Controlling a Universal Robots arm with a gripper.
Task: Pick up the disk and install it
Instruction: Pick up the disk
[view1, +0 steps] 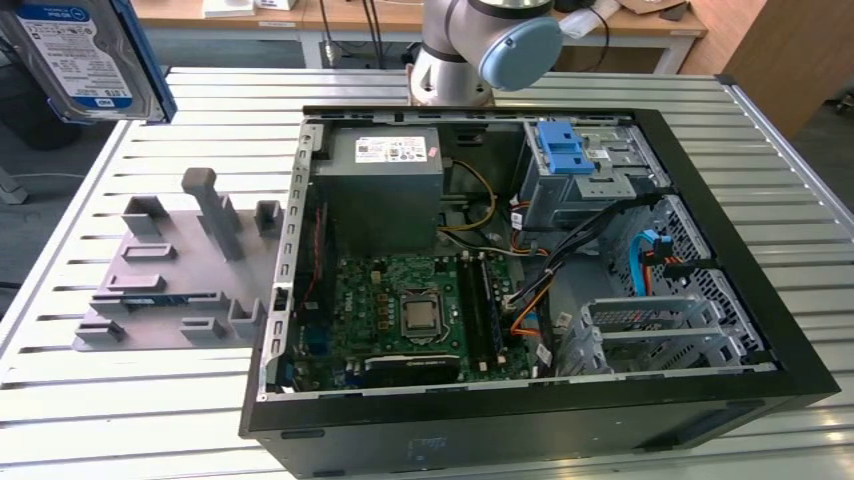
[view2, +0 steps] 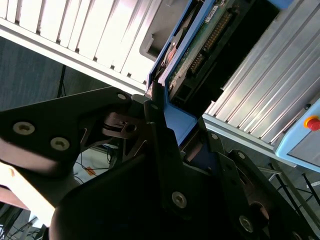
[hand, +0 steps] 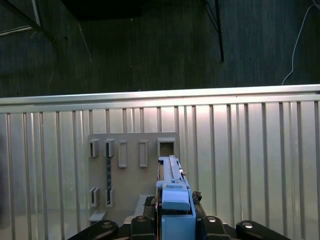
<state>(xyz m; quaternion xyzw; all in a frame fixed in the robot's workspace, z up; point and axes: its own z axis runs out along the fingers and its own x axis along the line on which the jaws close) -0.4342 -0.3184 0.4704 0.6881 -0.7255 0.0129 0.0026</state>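
Note:
The disk (view1: 83, 55), silver with a white and blue label and blue side rails, hangs in the air at the exterior view's upper left, high above the grey fixture plate (view1: 167, 275). In the second wrist view my gripper (view2: 172, 117) is shut on the disk (view2: 200, 47), its black fingers (view2: 156, 107) pressing the blue rail. The first wrist view shows the disk (hand: 172, 192) edge-on, standing out from the gripper (hand: 172, 220) over the fixture plate (hand: 132, 170).
An open computer case (view1: 754, 310) lies on the slatted metal table (view1: 134, 420), with a grey power supply (view1: 380, 190), a motherboard (view1: 414, 310) and a drive cage topped by a blue latch (view1: 563, 150). The arm's base (view1: 474, 50) stands behind the case.

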